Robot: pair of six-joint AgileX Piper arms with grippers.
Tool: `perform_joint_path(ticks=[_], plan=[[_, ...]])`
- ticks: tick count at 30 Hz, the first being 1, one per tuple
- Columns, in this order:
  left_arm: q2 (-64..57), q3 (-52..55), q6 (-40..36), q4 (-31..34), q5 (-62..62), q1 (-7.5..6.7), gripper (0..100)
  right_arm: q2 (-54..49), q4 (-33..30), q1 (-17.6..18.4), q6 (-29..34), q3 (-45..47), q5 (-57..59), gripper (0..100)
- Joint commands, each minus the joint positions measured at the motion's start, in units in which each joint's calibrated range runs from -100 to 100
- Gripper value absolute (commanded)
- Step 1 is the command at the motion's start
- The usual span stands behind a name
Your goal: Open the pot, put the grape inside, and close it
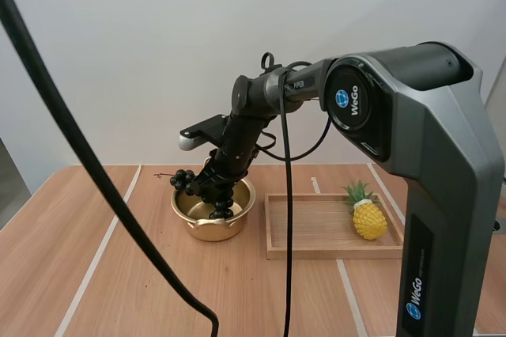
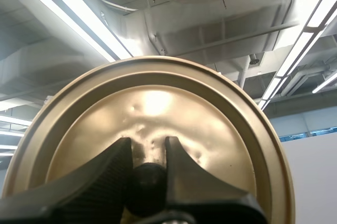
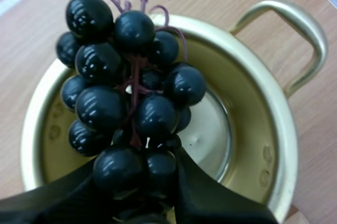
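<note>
Your right claw [image 3: 142, 182] pinches the bunch of grapes [image 3: 126, 103] by its middle, right over the open gold pot [image 3: 274, 129]. The bunch lies long, reaching to both sides of the claw, and its stem tips point past the pot's rim. The pot sits just below, so I think straight down comes next. Your left claw [image 2: 147, 150] pinches the lid [image 2: 158, 103] by its knob [image 2: 146, 182].

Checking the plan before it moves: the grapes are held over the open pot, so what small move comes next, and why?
Probably lower the right gripper slightly, into the pot. It pinches the grapes, which hang over the open pot, and the left gripper holds the lid off by its knob.
</note>
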Motion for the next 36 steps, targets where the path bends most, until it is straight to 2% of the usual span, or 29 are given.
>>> perform_joint_path(ticks=[1,5,13,20,32,36], plan=[[0.2,-0.1,0.1,-1.0,0.3,-0.01,0,0.9,-3.6,0.0,2.1,-0.5,-2.1,0],[0.2,-0.1,0.1,-1.0,0.5,-0.01,0,3.4,-7.4,0.0,5.0,-0.5,-2.2,0],[0.2,-0.1,0.1,-1.2,2.0,-0.01,0,6.0,-8.3,0.0,5.8,-0.5,-2.2,0],[0.2,-0.1,0.2,-1.2,2.0,-0.01,0,10.1,-12.1,0.0,8.3,-0.5,-1.2,0],[0.2,-0.1,0.2,-1.2,2.0,-0.01,0,11.4,-11.7,0.0,8.9,-0.5,-2.3,0],[0.2,-0.1,0.2,-1.2,2.0,-0.01,0,11.4,-11.7,0.0,11.2,-0.5,-2.6,0]])
